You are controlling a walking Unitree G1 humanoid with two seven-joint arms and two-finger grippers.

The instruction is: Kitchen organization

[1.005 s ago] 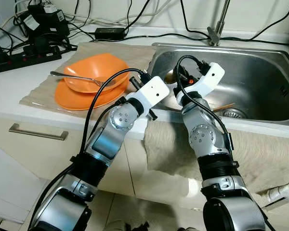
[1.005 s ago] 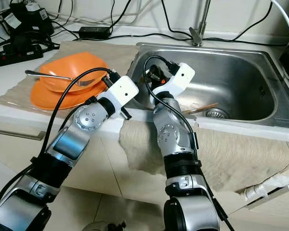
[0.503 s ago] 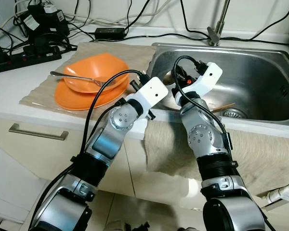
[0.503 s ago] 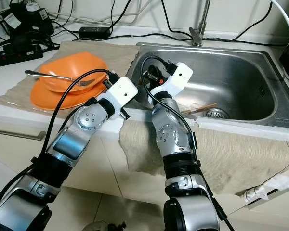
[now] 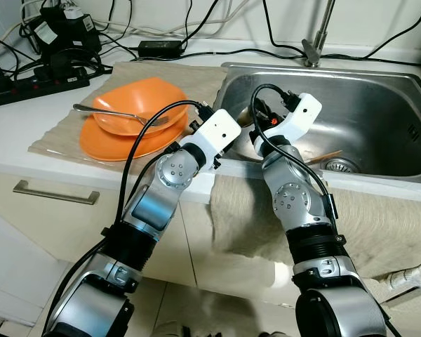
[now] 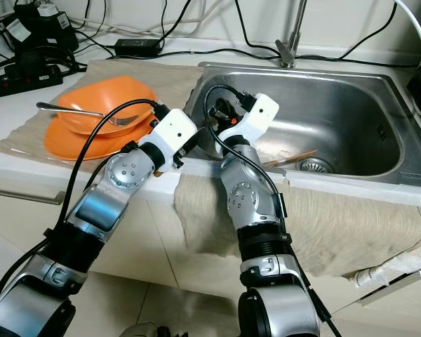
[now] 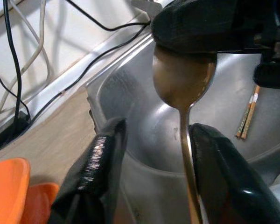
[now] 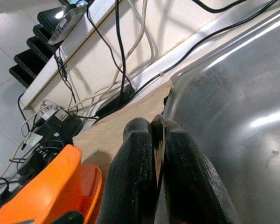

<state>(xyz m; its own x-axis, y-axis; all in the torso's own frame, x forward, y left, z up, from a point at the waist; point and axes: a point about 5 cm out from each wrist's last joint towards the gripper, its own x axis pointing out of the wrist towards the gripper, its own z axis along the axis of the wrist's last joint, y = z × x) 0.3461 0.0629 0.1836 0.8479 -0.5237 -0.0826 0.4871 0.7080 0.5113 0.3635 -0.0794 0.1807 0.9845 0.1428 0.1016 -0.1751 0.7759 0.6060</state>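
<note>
**Spoon held over the sink edge**

The right tool [image 8: 158,154] is clenched on the bowl of a metal spoon [image 7: 183,93] above the left rim of the steel sink [image 5: 379,119]. The left tool [image 7: 151,172] stands released, its fingers on both sides of the spoon handle. On the white counter [image 5: 28,119] a beige cloth [image 5: 63,133] carries orange dishes [image 5: 137,105] with a fork [image 5: 109,112]. Chopsticks [image 7: 247,114] lie in the sink. Cables run along the wall.

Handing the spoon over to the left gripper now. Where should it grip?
Grip the spoon on its thin handle below the bowl. The right gripper pinches the bowl, and the handle already hangs between the open left gripper fingers, so close straight on.
</note>
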